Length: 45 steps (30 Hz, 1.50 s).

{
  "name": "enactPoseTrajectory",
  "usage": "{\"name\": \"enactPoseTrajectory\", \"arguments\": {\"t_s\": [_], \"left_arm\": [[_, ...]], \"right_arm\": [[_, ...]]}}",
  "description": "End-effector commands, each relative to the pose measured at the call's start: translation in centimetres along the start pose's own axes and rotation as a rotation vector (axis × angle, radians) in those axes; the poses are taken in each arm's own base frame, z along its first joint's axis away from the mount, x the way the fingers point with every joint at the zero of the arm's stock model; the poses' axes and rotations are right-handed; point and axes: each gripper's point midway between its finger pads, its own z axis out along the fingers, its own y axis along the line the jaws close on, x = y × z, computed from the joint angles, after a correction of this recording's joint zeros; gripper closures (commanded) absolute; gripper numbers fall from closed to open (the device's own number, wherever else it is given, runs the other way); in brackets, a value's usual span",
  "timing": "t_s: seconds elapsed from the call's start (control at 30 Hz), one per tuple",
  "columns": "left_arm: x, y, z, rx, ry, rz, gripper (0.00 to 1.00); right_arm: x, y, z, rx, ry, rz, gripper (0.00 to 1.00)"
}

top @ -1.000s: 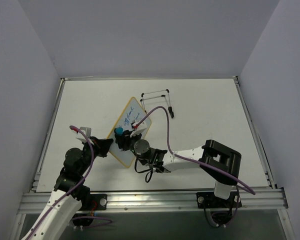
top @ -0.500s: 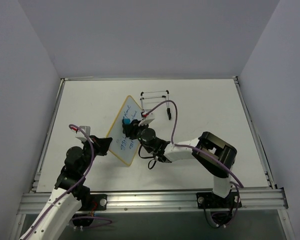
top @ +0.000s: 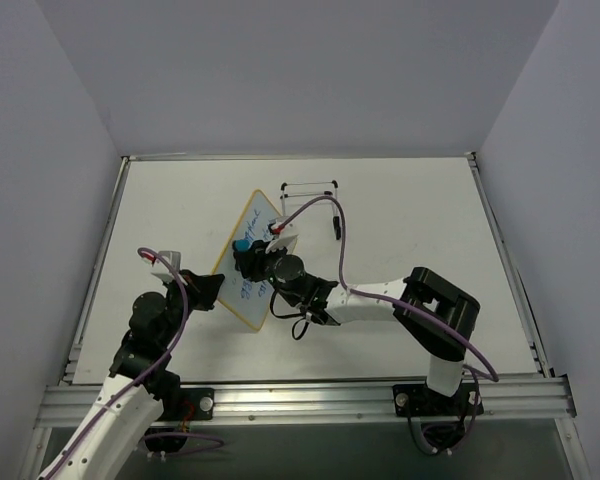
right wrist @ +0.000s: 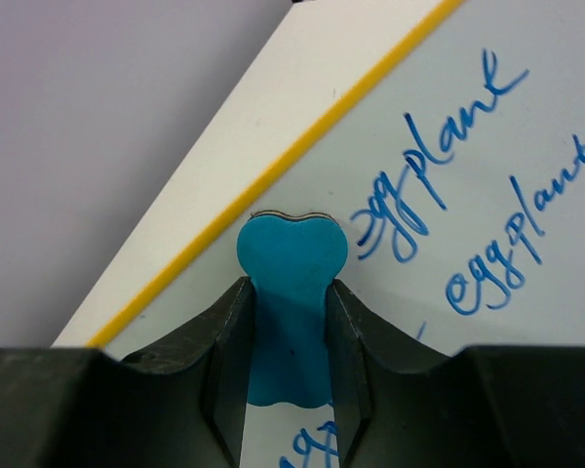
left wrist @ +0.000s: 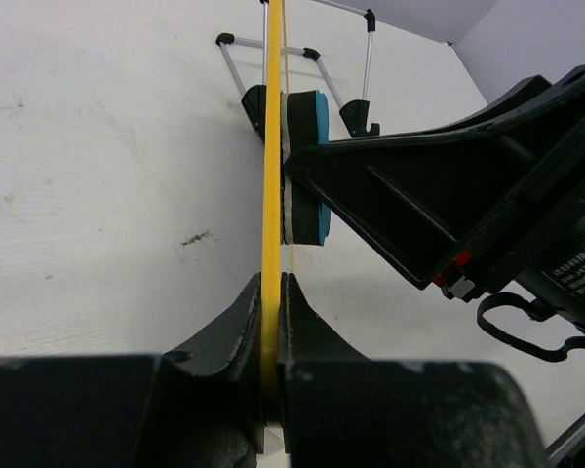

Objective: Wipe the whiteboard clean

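Note:
The whiteboard (top: pixel 252 262), white with a yellow frame and blue handwriting, is held tilted off the table. My left gripper (top: pixel 206 291) is shut on its lower left edge; in the left wrist view the yellow frame (left wrist: pixel 271 195) runs edge-on between my left gripper's (left wrist: pixel 271 292) jaws. My right gripper (top: pixel 247 254) is shut on the blue eraser (top: pixel 241 244) and presses it against the board's face. In the right wrist view my right gripper (right wrist: pixel 287 302) squeezes the eraser (right wrist: pixel 291 292), which sits on the whiteboard (right wrist: pixel 468 175) just left of the blue word "eggplant", near the yellow frame.
A thin wire stand (top: pixel 312 200) with black tips lies on the table behind the board; it also shows in the left wrist view (left wrist: pixel 312 58). The table's metal rails (top: pixel 300 400) run along the near edge, with grey walls on three sides.
My right gripper slid the eraser up the board toward its far corner, then back down a little. The left gripper and board stayed about where they were.

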Motion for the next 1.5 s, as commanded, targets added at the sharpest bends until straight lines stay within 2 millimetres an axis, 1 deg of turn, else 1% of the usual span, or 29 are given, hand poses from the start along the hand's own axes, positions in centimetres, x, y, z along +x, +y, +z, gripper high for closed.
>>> {"name": "enactPoseTrajectory", "arguments": {"t_s": [0.0, 0.07, 0.1, 0.17, 0.2, 0.27, 0.3, 0.47, 0.5, 0.53, 0.67, 0.73, 0.77, 0.8, 0.83, 0.87, 0.93, 0.97, 1.0, 1.07, 1.1, 1.17, 1.2, 1.23, 1.3, 1.33, 1.4, 1.43, 1.47], "left_arm": [[1.5, -3.0, -0.7, 0.143, 0.109, 0.030, 0.98], [1.6, -3.2, -0.8, 0.152, 0.113, 0.023, 0.98], [1.7, -3.3, -0.9, 0.154, 0.118, 0.017, 0.98], [1.6, -3.4, -1.0, 0.158, 0.111, 0.017, 0.98], [1.5, -3.4, -1.1, 0.159, 0.106, 0.014, 0.98], [1.5, -3.4, -1.2, 0.161, 0.102, 0.014, 0.98], [1.5, -3.4, -1.1, 0.159, 0.103, 0.013, 0.98], [1.7, -3.4, -1.0, 0.163, 0.111, 0.019, 0.98], [1.7, -3.4, -1.0, 0.163, 0.115, 0.018, 0.98], [1.7, -3.4, -1.0, 0.164, 0.113, 0.020, 0.98], [1.7, -3.6, -1.0, 0.172, 0.118, 0.020, 0.98], [1.7, -3.6, -1.1, 0.175, 0.119, 0.016, 0.98], [1.9, -3.6, -1.1, 0.174, 0.122, 0.012, 0.98], [1.9, -3.7, -1.2, 0.176, 0.121, 0.002, 0.98], [1.8, -3.8, -1.3, 0.181, 0.120, -0.003, 0.98], [2.5, -3.5, -1.5, 0.167, 0.145, -0.015, 0.98], [2.8, -3.7, -1.7, 0.175, 0.155, -0.040, 0.98], [3.0, -3.7, -1.8, 0.174, 0.165, -0.049, 0.98], [3.1, -3.7, -2.0, 0.174, 0.167, -0.065, 0.98], [3.3, -3.8, -2.2, 0.179, 0.176, -0.078, 0.98], [3.3, -3.9, -2.3, 0.183, 0.178, -0.090, 0.98], [3.4, -4.1, -2.4, 0.184, 0.187, -0.101, 0.98], [3.5, -4.3, -2.5, 0.192, 0.196, -0.111, 0.98], [3.5, -4.3, -2.5, 0.195, 0.199, -0.116, 0.98], [3.8, -4.5, -2.6, 0.197, 0.221, -0.134, 0.98], [4.0, -4.5, -2.6, 0.197, 0.227, -0.140, 0.98], [4.4, -4.4, -2.5, 0.195, 0.245, -0.150, 0.98], [4.6, -4.5, -2.6, 0.198, 0.254, -0.152, 0.98], [4.7, -4.5, -2.5, 0.198, 0.261, -0.155, 0.98]], "right_arm": [[-1.9, 4.4, 0.0, -0.134, 0.003, -0.003, 0.94], [-1.8, 3.9, 0.3, -0.127, 0.005, -0.008, 0.94], [-1.3, 3.6, 0.5, -0.122, 0.014, -0.016, 0.94], [-1.0, 3.7, 0.4, -0.130, 0.017, -0.005, 0.94], [0.0, 3.9, 0.0, -0.136, 0.033, -0.001, 0.94], [0.6, 4.1, -0.5, -0.133, 0.026, 0.006, 0.94], [1.5, 3.8, -1.0, -0.115, 0.036, 0.016, 0.94], [3.9, 5.4, -3.8, -0.114, 0.011, 0.124, 0.95], [4.1, 5.9, -4.2, -0.115, 0.007, 0.137, 0.95], [4.4, 6.8, -4.9, -0.129, 0.006, 0.148, 0.95], [3.6, 7.6, -5.3, -0.119, -0.016, 0.171, 0.95], [3.3, 6.7, -5.0, -0.076, -0.023, 0.135, 0.95], [2.9, 5.7, -4.5, -0.054, -0.031, 0.129, 0.95], [3.1, 5.3, -4.4, -0.068, -0.020, 0.124, 0.95], [2.4, 4.9, -4.1, -0.083, -0.036, 0.133, 0.95], [2.3, 2.5, -3.7, -0.051, -0.038, 0.128, 0.94], [2.2, 0.8, -3.4, -0.039, -0.040, 0.129, 0.94], [2.8, -0.5, -3.4, -0.021, -0.028, 0.117, 0.95], [2.4, -1.5, -3.1, -0.008, -0.037, 0.114, 0.95], [3.1, -2.5, -3.0, -0.010, -0.017, 0.092, 0.95], [2.9, -3.4, -2.8, -0.009, -0.020, 0.091, 0.95], [3.2, -4.1, -2.6, -0.022, -0.005, 0.089, 0.95], [2.7, -4.8, -2.5, -0.022, -0.011, 0.095, 0.95], [2.6, -5.0, -2.4, -0.025, -0.005, 0.095, 0.95], [1.8, -4.6, -2.1, -0.041, -0.002, 0.077, 0.95], [0.9, -3.9, -2.1, -0.059, -0.010, 0.068, 0.95], [0.4, -3.3, -1.9, -0.069, 0.004, 0.040, 0.95], [-0.8, -2.1, -1.7, -0.096, -0.014, 0.042, 0.95], [-1.2, -1.5, -1.6, -0.117, -0.011, 0.038, 0.95]]}}
